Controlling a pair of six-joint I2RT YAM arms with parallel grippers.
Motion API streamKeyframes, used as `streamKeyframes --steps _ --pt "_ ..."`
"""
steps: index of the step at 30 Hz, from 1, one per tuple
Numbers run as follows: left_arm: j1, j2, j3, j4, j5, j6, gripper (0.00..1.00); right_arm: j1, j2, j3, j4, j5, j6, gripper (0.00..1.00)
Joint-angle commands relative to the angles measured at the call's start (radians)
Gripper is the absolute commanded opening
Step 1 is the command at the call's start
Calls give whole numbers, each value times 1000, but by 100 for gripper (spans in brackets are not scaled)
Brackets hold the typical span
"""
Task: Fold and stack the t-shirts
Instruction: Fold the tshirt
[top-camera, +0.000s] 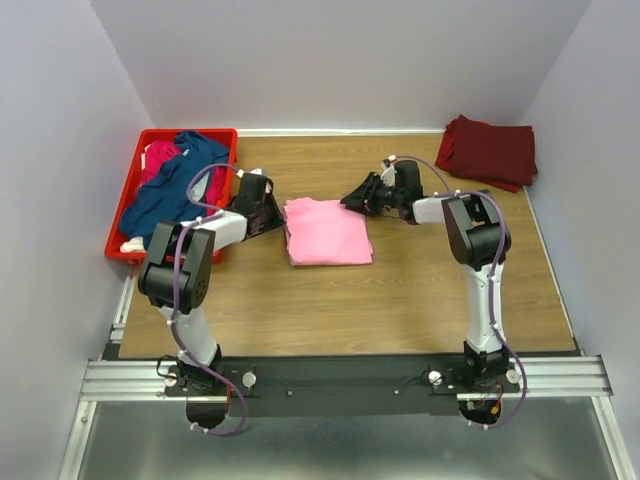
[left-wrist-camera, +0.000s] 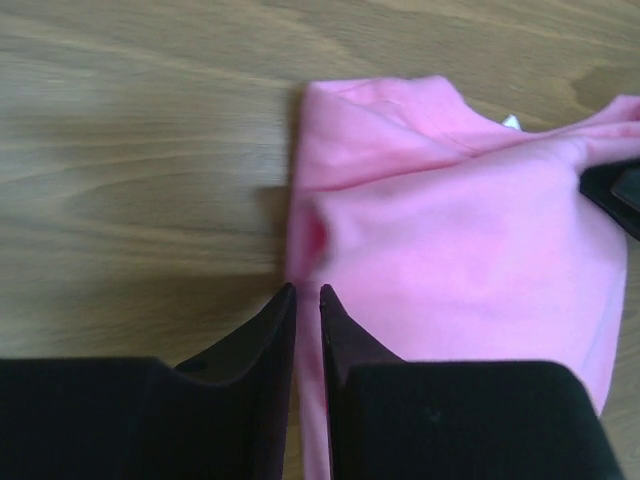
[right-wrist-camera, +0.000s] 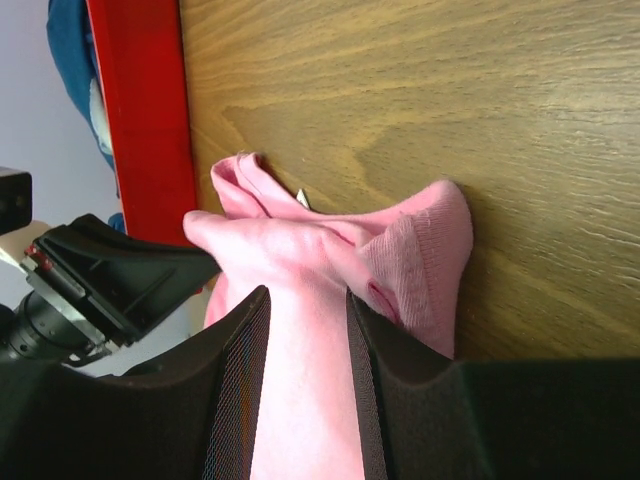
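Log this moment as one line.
pink t-shirt: folded, centre | left gripper: shut and empty at its edge | right gripper: part open at its corner | maroon t-shirt: far right

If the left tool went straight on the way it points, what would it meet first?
The pink shirt: the left tool looks closed at its near edge and would push into cloth at once. The right tool, part open at that shirt, lies farther on, though depth is unclear.
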Motion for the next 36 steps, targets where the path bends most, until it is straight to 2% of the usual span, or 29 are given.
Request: streamKeyframes --steps 1,8,12,16,20,25,29,34,36 --pt "49 -61 -28 -64 -107 -7 23 -17 30 -45 -52 23 -48 44" --pt "85 -193 -31 -94 -45 16 25 -26 -88 -42 -77 -32 -77 44" --pt "20 -323 -83 -52 80 15 27 -25 -200 -103 -54 -98 -66 44" --pt "-68 -405 -171 38 179 -27 27 -19 -263 -243 52 -257 -10 44" --pt "-93 -396 -289 170 277 -103 25 -12 -309 -399 166 -323 38 44" --pt "-93 -313 -395 239 282 -140 20 -14 -279 -516 178 -333 -14 44" --pt "-76 -235 -453 255 268 -198 16 -35 -227 -576 183 -284 -52 44" --pt "12 -292 -599 339 310 -308 15 -63 -243 -645 183 -255 -80 44" --pt "24 -379 -613 280 289 -288 17 -65 -368 -654 142 -250 -80 44"
